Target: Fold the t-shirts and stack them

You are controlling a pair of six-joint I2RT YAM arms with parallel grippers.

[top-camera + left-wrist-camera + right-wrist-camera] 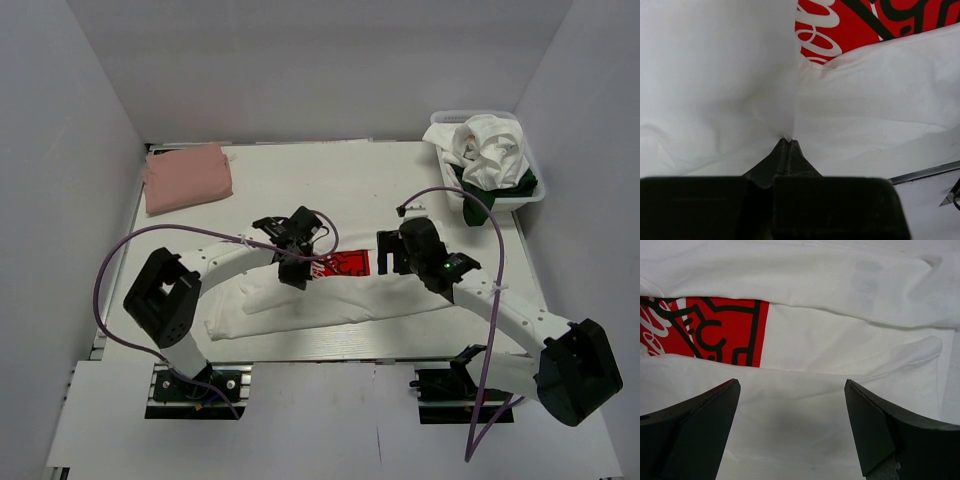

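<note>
Left wrist view has your left end effector point(788, 143) pressed together on a thin ridge of the large white cloth t-shirt with the red square print point(875, 90), which lies part-folded in a long band across the 6 o'clock side of the bench point(330, 180); the right end effector point(791, 385) hangs spread above the cloth, gripping nothing. Lift now and only one side travels, so the fold could skew or bunch, and that small pinch could slip.

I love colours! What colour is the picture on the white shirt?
Red print, with black lines; clearest in right wrist view.
</note>
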